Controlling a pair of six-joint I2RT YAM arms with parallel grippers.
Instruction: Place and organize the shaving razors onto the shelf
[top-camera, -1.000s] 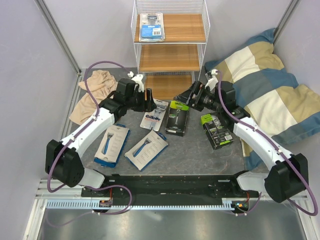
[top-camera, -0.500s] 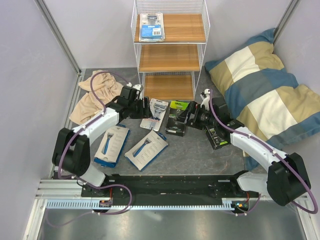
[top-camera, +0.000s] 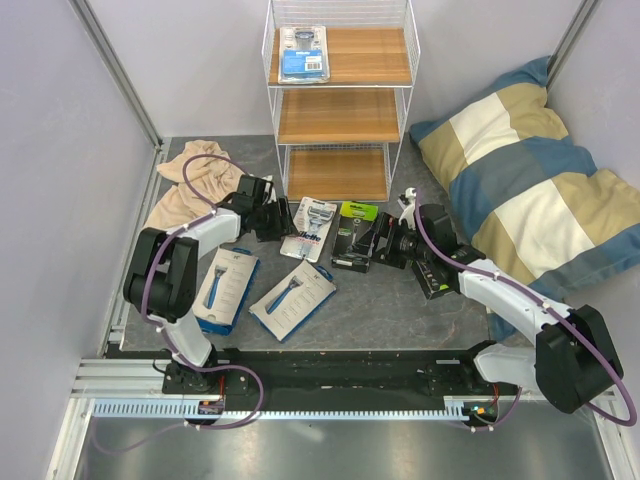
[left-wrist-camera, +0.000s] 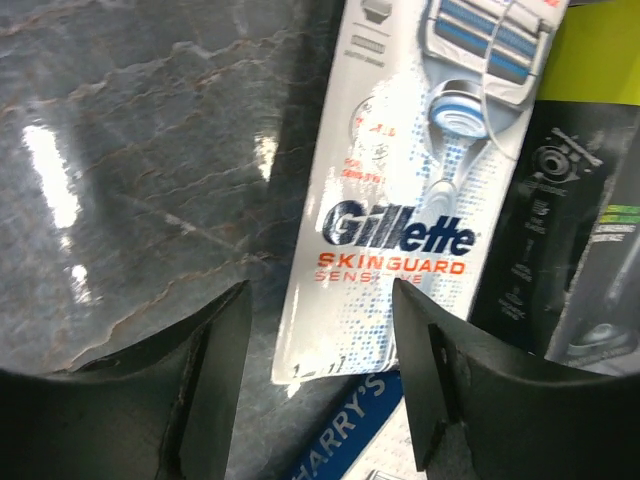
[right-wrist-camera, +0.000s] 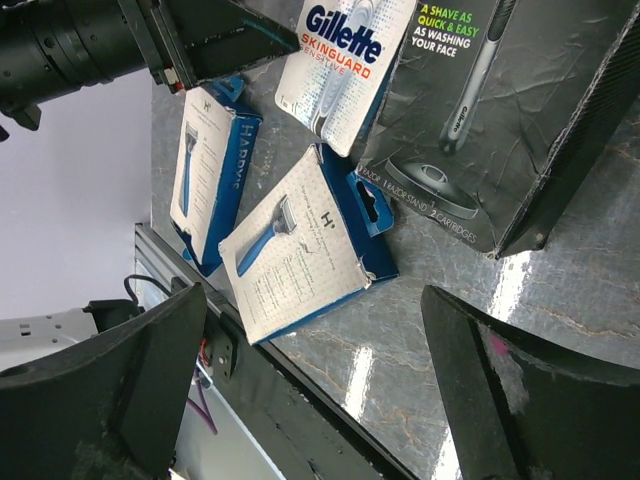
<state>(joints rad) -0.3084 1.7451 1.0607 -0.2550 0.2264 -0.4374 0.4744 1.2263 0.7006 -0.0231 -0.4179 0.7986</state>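
Top external: the shelf (top-camera: 340, 118) stands beyond both grippers, and one blue card (top-camera: 303, 52) lies flat on its top board, with the lower boards bare. The left gripper (top-camera: 283, 217) sits low with its fingers apart, just left of the Gillette card (top-camera: 312, 228). It is probably low because a flat card has to be taken by its edge. The right gripper (top-camera: 385, 240) is wide apart and empty, and the black box (top-camera: 355, 235) is just off its fingertips. A second box (top-camera: 432, 272) lies partly under the right arm. The Harry's pack (top-camera: 293, 297) and the outer pack (top-camera: 222, 290) lie back toward the bases, behind both tools. Five packs are on the table (top-camera: 380, 310), so most of the task is left.

Left wrist: the fingers (left-wrist-camera: 215, 370) are apart and clamp nothing. The Gillette card (left-wrist-camera: 400, 190) lies flat just ahead, its near end between the fingers. The black box (left-wrist-camera: 570, 240) lies against the card's far side. The Harry's pack (left-wrist-camera: 345, 435) shows at the card's near end; I cannot tell whether they overlap.

Right wrist: the fingers (right-wrist-camera: 500, 400) are spread wide with nothing held. The black box (right-wrist-camera: 480, 130) is ahead and to the right, with the Gillette card (right-wrist-camera: 340, 60) just left of it. The Harry's pack (right-wrist-camera: 300, 250) is straight ahead and the outer pack (right-wrist-camera: 205, 170) ahead to the left. The left gripper (right-wrist-camera: 200, 40) shows by the card's edge. A wide opening likely suits the box's width.
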